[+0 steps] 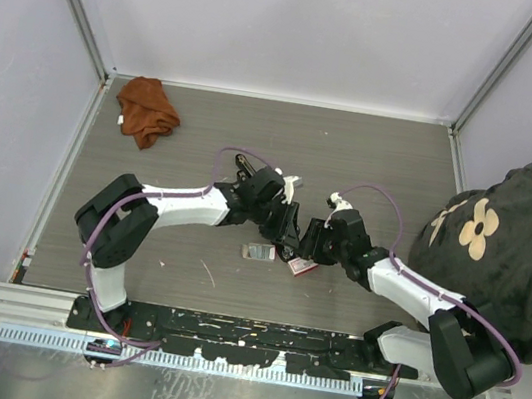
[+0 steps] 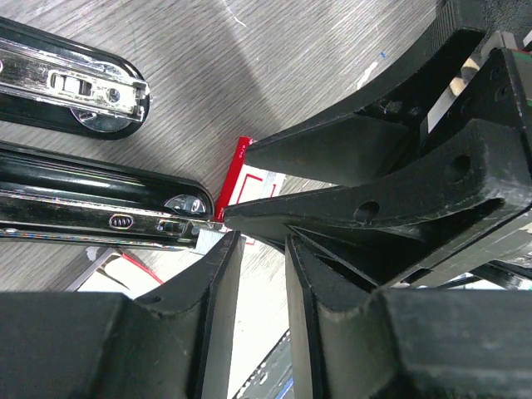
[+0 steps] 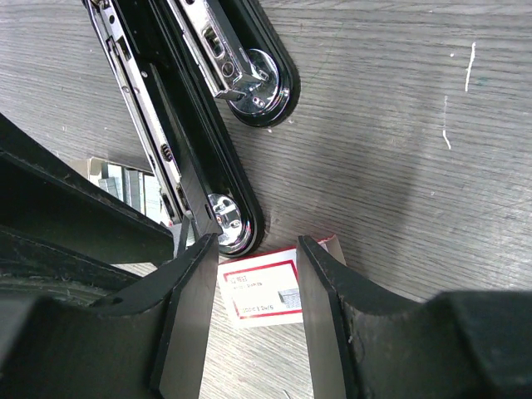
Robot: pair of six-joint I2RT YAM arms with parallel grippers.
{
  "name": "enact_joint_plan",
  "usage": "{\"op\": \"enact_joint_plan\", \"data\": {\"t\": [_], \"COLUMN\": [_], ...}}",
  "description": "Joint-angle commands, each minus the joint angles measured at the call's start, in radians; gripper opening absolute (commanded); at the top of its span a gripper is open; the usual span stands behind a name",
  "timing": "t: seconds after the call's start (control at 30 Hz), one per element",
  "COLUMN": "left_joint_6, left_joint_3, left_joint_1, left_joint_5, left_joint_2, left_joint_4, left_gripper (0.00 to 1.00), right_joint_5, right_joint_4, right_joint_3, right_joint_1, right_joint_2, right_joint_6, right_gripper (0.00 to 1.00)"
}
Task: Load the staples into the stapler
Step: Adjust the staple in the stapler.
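Left gripper (image 2: pixel 259 243), bottom centre of its wrist view: jaws a narrow way apart, tips at the chrome end of one stapler (image 2: pixel 100 212). I can't tell whether anything is pinched between them. My guess is it sits there to line up with the rail.

Right gripper (image 3: pixel 256 241), bottom centre of its view: jaws about half apart, straddling the red-and-white box (image 3: pixel 262 291), which lies flat on the table (image 1: pixel 373 166). Whether the fingers squeeze the box or only bracket it, I cannot tell. It is likely there to keep the box out of the way.

Two staplers lie side by side, running to the upper left of each wrist view.

The staples (image 1: pixel 258 252) sit in their small grey tray just left of the box, below both grippers in the overhead view, and no strip shows in either channel.

An orange cloth (image 1: pixel 146 110) lies well apart at the upper left.
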Motion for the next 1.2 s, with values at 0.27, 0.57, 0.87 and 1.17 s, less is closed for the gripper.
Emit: {"op": "enact_joint_plan", "data": {"t": [0.27, 0.57, 0.87, 1.17], "left_joint_6": [0.235, 0.537, 0.690, 0.712], "left_joint_3": [0.018, 0.012, 0.029, 0.086], "left_joint_1": [-0.017, -0.068, -0.153, -0.179], "left_joint_5": [-0.145, -0.161, -0.287, -0.391], "left_joint_2": [-0.132, -0.105, -0.056, 0.017], "left_joint_4": [-0.042, -0.028, -0.024, -0.092], "left_gripper": [0.46, 0.60, 0.69, 0.65], "right_joint_5": [0.062, 0.137, 0.168, 0.168], "right_joint_4": [0.000, -0.043, -0.081, -0.080], "right_joint_3": [0.002, 0.000, -0.004, -0.018], "right_joint_1": [-0.002, -0.008, -0.049, -0.063], "right_joint_2": [-0.079, -0.115, -0.173, -0.194], "right_joint_6": [-0.001, -0.014, -0.022, -0.013], "right_gripper": [0.49, 0.50, 0.53, 0.54]}}
